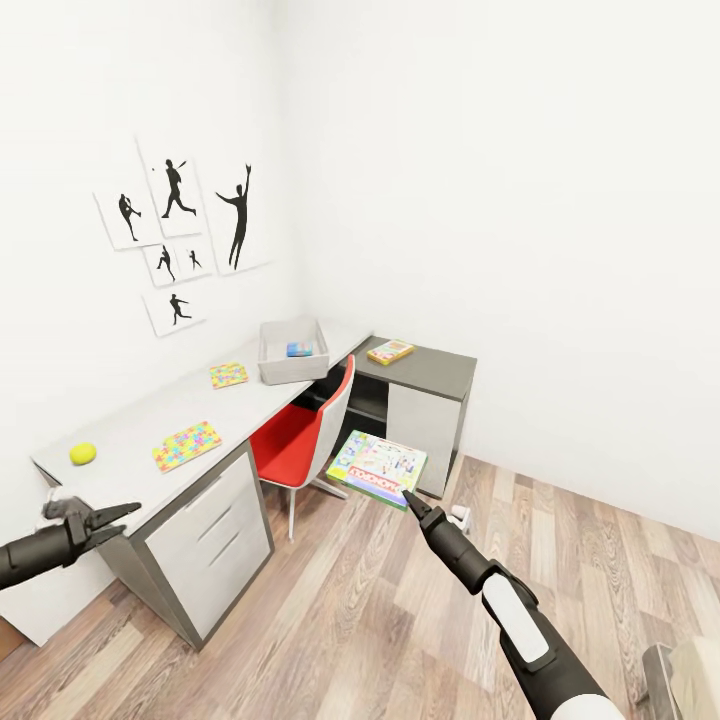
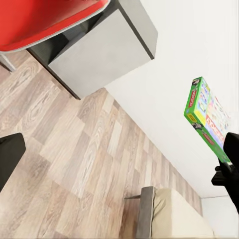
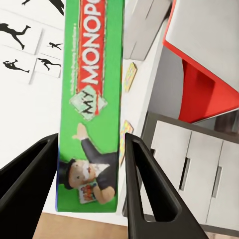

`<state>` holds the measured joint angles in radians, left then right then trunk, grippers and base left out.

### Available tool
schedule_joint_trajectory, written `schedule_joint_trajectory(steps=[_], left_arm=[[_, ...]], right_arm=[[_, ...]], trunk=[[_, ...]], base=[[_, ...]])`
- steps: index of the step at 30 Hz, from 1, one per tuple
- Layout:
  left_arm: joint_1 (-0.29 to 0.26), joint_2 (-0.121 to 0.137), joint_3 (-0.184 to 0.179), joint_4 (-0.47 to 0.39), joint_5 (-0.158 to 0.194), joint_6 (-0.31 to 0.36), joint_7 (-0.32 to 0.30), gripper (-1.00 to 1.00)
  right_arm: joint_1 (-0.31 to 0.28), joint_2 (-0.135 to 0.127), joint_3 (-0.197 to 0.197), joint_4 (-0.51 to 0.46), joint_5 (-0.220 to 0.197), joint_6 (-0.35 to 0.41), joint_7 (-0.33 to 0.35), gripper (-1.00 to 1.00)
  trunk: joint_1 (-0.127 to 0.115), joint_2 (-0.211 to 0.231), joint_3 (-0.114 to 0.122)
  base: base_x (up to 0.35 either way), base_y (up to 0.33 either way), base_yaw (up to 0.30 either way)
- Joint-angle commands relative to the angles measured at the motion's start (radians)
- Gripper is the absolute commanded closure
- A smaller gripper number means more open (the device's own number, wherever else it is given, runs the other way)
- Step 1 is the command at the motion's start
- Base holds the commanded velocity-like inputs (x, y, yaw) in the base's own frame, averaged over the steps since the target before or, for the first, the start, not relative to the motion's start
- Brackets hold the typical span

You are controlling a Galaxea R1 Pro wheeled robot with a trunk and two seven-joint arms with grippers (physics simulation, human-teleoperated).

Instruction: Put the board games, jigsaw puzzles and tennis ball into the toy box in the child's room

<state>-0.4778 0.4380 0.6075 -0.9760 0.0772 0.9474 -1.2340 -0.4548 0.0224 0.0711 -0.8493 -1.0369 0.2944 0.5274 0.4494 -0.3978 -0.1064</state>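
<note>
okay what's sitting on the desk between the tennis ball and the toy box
In the head view, two jigsaw puzzles lie between the tennis ball and the toy box: the larger puzzle nearer the ball, the smaller puzzle nearer the box.

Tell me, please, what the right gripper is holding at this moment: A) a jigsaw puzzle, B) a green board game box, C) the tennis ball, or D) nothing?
B: the right gripper is shut on the green board game box, and the right wrist view shows its fingers clamping the box's edge.
</note>
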Motion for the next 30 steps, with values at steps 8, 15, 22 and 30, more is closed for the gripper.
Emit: schedule_joint_trajectory(steps=[8, 15, 22, 30], left_arm=[[-0.001, 0.057, 0.0, -0.006, -0.007, 0.009, -0.067, -1.0], [-0.002, 0.065, -0.001, -0.006, -0.007, 0.007, -0.067, -1.0], [-0.002, 0.072, -0.001, -0.006, -0.008, 0.007, -0.067, -1.0], [-0.002, 0.071, -0.005, -0.006, -0.003, 0.007, -0.069, -1.0]], right_arm=[[-0.001, 0.001, -0.001, -0.011, 0.026, 0.008, 0.001, 1.0], [-0.001, 0.002, 0.039, -0.114, 0.083, 0.013, -0.017, 1.0], [-0.001, 0.0, 0.089, -0.168, 0.096, 0.014, -0.086, 1.0], [0.0, -0.002, 0.094, -0.288, 0.091, 0.026, -0.145, 1.0]], trunk=[[0.001, -0.002, -0.002], [0.001, -0.002, -0.002], [0.001, -0.002, -0.002], [0.001, -0.002, -0.002]], base=[[0.0, 0.0, 0.0], [0.0, 0.0, 0.0], [0.0, 0.0, 0.0], [0.0, 0.0, 0.0]])
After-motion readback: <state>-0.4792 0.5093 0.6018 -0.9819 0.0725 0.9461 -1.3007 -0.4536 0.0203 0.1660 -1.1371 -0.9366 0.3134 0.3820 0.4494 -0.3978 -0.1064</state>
